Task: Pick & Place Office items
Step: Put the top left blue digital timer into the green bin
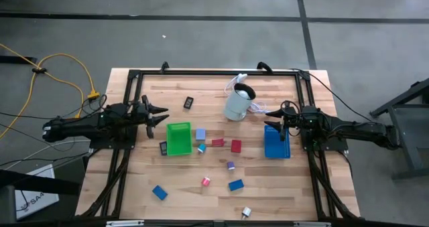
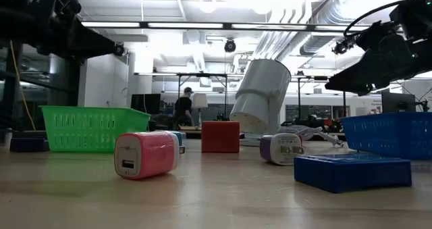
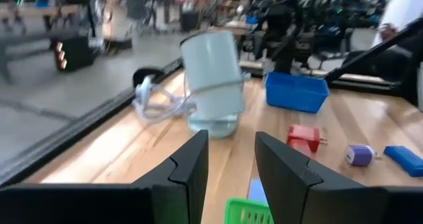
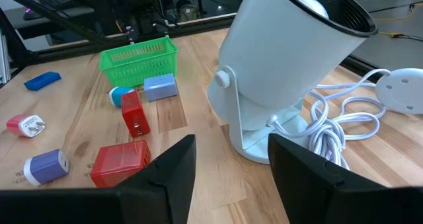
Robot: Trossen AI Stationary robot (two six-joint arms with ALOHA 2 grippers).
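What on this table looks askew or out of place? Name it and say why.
The pale cylindrical appliance stands out: its body tilts on its base rather than standing upright, and its white cord lies in loose loops on the wood beside it. The small office items lie scattered between the green tray and blue tray.

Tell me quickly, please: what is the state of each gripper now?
Left gripper: open, holding nothing, above the green tray.
Right gripper: open, holding nothing, above the blue tray.
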